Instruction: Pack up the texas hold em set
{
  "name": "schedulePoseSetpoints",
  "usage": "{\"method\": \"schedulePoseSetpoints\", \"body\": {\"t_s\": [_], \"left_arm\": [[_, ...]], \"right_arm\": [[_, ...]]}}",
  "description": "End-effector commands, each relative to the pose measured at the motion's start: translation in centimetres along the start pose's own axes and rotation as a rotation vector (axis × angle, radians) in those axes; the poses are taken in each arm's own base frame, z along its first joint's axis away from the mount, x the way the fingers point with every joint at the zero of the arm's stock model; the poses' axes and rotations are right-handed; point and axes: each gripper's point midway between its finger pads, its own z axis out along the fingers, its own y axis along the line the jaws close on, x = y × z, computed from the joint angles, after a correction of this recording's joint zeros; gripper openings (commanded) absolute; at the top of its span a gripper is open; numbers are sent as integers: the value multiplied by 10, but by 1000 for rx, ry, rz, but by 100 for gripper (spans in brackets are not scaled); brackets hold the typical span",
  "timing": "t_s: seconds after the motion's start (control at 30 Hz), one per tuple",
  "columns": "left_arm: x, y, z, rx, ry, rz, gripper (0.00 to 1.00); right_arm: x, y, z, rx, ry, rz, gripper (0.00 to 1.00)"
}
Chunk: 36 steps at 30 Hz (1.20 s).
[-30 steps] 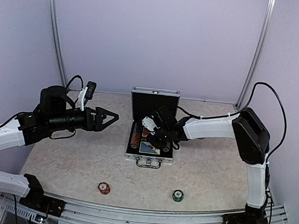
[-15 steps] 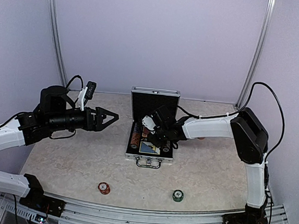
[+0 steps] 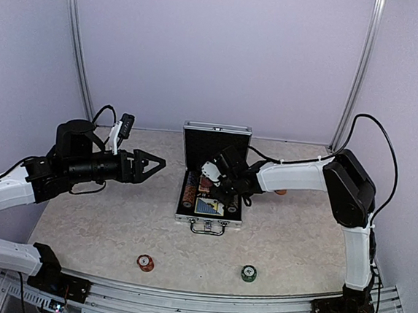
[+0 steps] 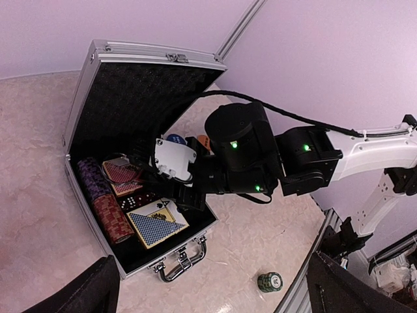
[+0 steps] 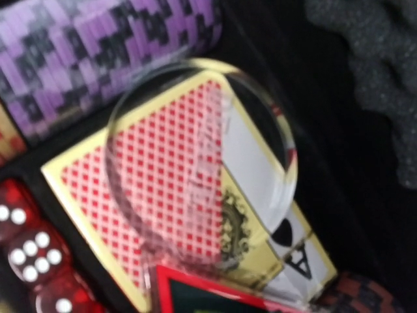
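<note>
The silver case (image 3: 209,216) lies open at mid-table with its black-lined lid (image 4: 140,98) upright. Inside it are a purple chip stack (image 4: 94,179), a red chip stack (image 4: 111,218), a blue deck (image 4: 156,227), red dice (image 5: 29,257) and a red deck (image 5: 163,189). A clear round disc (image 5: 260,140) rests on the red deck. A red-black triangle marker (image 5: 215,297) shows at the bottom edge of the right wrist view. My right gripper (image 3: 210,184) reaches low into the case over the red deck, its fingers hidden. My left gripper (image 3: 155,164) hovers open, left of the case.
A red chip stack (image 3: 145,262) and a green chip stack (image 3: 248,273) stand near the table's front edge. A small orange thing (image 3: 280,191) peeks out behind my right forearm, right of the case. The rail runs along the near edge.
My right gripper has shifted slightly inside the case, over the red deck. The left arm has not moved.
</note>
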Motion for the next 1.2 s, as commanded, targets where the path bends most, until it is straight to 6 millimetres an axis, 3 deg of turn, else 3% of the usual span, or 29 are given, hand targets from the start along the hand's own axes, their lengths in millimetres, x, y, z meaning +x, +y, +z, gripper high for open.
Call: {"method": "schedulePoseSetpoints", "body": {"t_s": [0.0,0.13,0.4,0.77,0.93,1.03,1.17], "left_arm": [[2,3,0,-9,4,-5,99],[2,3,0,-8,3,-3,99],[2,2,2,-2,6,-10,99],[2,1,-4,-10,2,7,99],[3,0,-4,-8,4,9,99],[4,0,-4,-11,10,8,99],[6,0,-5,-17,12,9,99]], "right_arm": [[-1,-6,-9,-27,2,1,44],[-18,-7,-34,-63,-86,26,55],[-35,-20,-68,-63,-133,110,68],[5,-41,-139,-37,-97,289,79],[40,-64,-138,-6,-39,424,82],[63,-81,-128,-28,9,525,82],[79,-107,-109,-51,56,593,83]]}}
